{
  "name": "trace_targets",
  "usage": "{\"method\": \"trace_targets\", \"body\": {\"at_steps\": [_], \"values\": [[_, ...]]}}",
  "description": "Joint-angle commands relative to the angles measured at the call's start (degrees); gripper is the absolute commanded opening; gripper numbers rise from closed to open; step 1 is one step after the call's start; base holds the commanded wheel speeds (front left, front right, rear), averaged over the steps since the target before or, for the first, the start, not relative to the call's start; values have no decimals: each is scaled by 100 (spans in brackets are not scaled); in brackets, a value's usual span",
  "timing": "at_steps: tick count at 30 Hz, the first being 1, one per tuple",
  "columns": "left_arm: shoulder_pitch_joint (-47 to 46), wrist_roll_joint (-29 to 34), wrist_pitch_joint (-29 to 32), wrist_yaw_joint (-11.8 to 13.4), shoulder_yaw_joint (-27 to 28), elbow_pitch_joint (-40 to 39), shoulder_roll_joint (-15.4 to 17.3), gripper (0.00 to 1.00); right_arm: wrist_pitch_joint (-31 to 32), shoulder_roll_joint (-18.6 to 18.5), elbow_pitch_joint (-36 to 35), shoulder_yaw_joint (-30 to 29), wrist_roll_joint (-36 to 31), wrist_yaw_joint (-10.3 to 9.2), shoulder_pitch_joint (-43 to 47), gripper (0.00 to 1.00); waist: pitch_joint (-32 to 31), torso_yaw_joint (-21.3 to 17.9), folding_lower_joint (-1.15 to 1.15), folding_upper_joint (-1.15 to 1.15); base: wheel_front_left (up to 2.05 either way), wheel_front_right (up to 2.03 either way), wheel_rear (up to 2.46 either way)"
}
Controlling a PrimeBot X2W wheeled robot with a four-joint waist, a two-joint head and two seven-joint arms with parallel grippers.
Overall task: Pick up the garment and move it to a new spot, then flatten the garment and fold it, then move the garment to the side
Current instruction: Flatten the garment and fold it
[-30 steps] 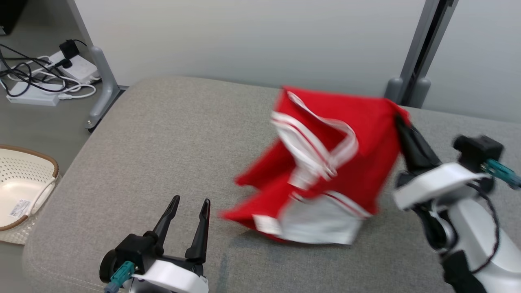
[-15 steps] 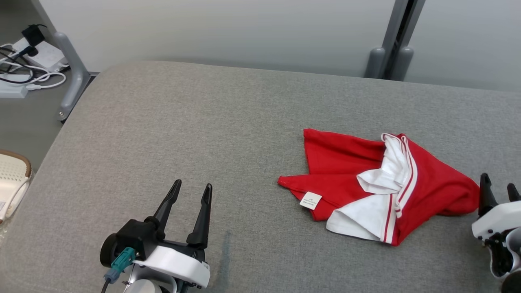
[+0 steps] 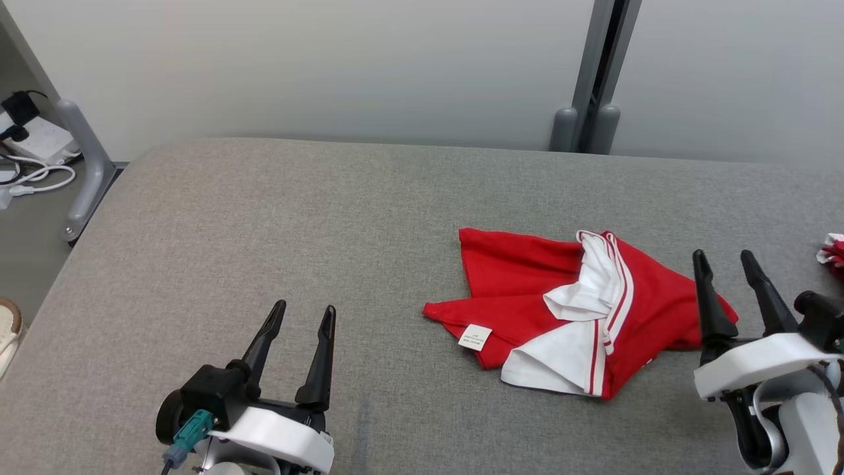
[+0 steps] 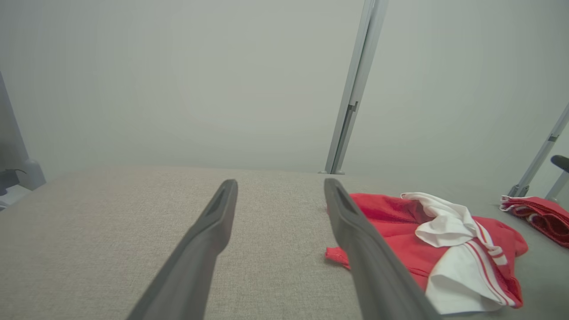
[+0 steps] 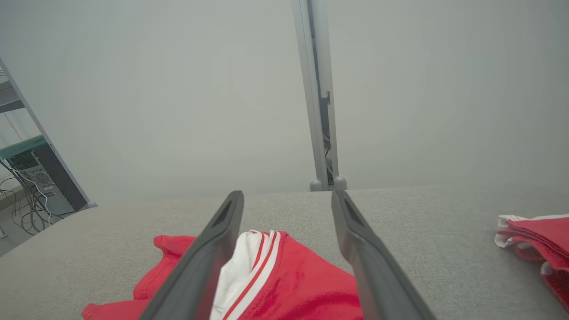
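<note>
**Fig. 1.** Crumpled red jersey garment with white striped panels (image 3: 580, 310), lying on the grey fabric-covered table (image 3: 264, 218) at 4 o'clock from the head view's centre. Left gripper (image 3: 304, 308) and right gripper (image 3: 722, 255): jaws spread, holding nothing. The right gripper stands just beside the garment's 3 o'clock edge. Probably light, limp and not slippery, so pinch the red hem corners at 9 and 11 o'clock.

cables (image 3: 39, 173), perhaps a basket (image 3: 6, 326), lie beside the cushion (image 3: 264, 218).

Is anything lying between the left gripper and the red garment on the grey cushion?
Nothing visible does. The cushion runs uninterrupted from the left gripper to the garment, crumpled to its right beside the right gripper.
</note>
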Motion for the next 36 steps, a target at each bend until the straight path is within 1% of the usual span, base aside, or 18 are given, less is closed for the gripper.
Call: {"method": "trace_targets", "body": {"at_steps": [1, 5, 9, 11, 12, 17, 23, 27, 29, 36], "values": [[51, 29, -15, -21, 32, -9, 27, 100, 3, -28, -175, 36, -106, 0, 121, 100, -67, -57, 0, 0, 0, 0, 0], [124, -57, -14, -46, 73, -40, 26, 100, 3, 112, -916, 150, -364, 0, 633, 100, -146, -129, 0, 0, 0, 0, 0], [152, -81, -15, -23, 66, -70, 25, 100, 3, 222, -1397, 236, -481, 0, 968, 100, -161, -183, 0, 0, 0, 0, 0], [163, -85, -15, -33, 45, -92, 27, 100, 3, 122, -1476, 340, -691, 0, 1119, 100, -160, -200, 0, 0, 0, 0, 0], [177, -102, -15, -46, 15, -122, 24, 100, 3, 157, -1491, 368, -802, 0, 1192, 100, -161, -205, 0, 0, 0, 0, 0], [207, -95, -15, -64, -12, -141, 24, 100, 3, 273, -1506, 280, -875, 0, 1282, 100, -174, -207, 0, 0, 0, 0, 0], [179, -53, -14, -83, -52, -126, 25, 100, 4, 279, -1256, 342, -1019, 0, 1257, 100, -160, -165, 0, 0, 0, 0, 0], [165, -61, -14, -93, -94, -134, 24, 100, 4, 225, -826, 618, -1325, 0, 1100, 100, -106, -98, 0, 0, 0, 0, 0], [126, -74, -14, -95, -134, -137, 26, 100, 3, 267, -580, 682, -1456, 0, 1001, 100, -57, -45, 0, 0, 0, 0, 0], [14, -106, -15, -73, -266, -111, 26, 100, 3, 423, 307, 566, -1880, 0, 547, 100, 132, 201, 0, 0, 0, 0, 0]]}}
